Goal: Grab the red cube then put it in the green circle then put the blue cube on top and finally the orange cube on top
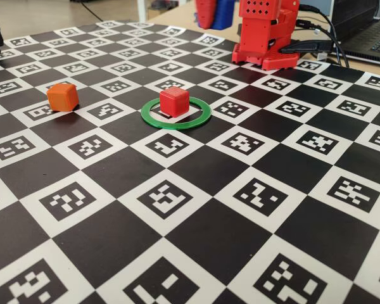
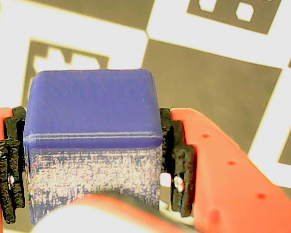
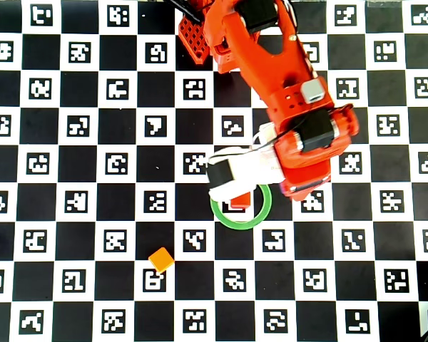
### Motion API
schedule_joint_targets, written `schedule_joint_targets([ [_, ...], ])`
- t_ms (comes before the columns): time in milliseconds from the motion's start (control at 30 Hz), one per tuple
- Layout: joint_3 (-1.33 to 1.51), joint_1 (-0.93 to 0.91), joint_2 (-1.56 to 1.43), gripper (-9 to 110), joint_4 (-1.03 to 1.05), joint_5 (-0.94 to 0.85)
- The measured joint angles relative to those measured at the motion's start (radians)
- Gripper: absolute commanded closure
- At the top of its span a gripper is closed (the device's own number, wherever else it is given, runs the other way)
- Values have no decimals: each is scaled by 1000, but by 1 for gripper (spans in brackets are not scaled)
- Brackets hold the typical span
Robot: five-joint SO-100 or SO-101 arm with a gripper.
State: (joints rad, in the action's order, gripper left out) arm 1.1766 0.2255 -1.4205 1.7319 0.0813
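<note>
In the wrist view my gripper (image 2: 91, 116) is shut on the blue cube (image 2: 92, 107), whose sides rest against the black pads (image 2: 177, 160); below it lies checkered board, not the ring. The red cube (image 1: 174, 101) stands inside the green circle (image 1: 145, 114), slightly back of centre. From overhead, the red cube (image 3: 237, 199) shows partly under the white wrist mount, within the green circle (image 3: 218, 224). The orange cube (image 1: 63, 97) sits alone to the ring's left in the fixed view and shows as the orange cube (image 3: 160, 259) at the lower left overhead. The fixed view shows the blue cube at the top edge.
The red arm (image 3: 292, 107) reaches from the top of the overhead view over the ring's upper right. Its base (image 1: 266, 38) stands at the back of the marker board (image 1: 177, 240). A laptop (image 1: 367, 31) and cables lie behind it on the right.
</note>
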Motion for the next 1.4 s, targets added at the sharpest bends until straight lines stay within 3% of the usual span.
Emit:
schedule_joint_targets([
  [333, 44, -71, 0, 92, -54, 66],
  [1400, 439, -140, 2, 91, -399, 46],
])
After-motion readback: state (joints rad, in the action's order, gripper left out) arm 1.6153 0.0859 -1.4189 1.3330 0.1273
